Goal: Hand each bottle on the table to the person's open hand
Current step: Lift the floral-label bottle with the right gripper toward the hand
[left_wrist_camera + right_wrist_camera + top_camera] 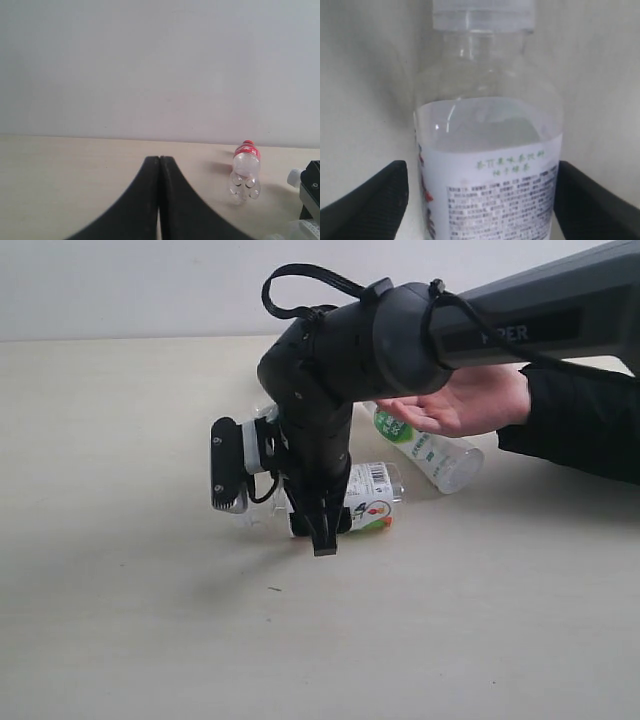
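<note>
As right arm [400, 335] angles down, right gripper [320, 536] straddling clear bottle [372, 490]

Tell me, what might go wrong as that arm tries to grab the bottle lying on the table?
The clear labelled bottle is round and smooth and lies on its side; as the right gripper closes, it could roll or squirt out. The person's open hand waits close by the arm, so a lift might bump it. The green-labelled bottle lies just below that hand and could get knocked.
</note>
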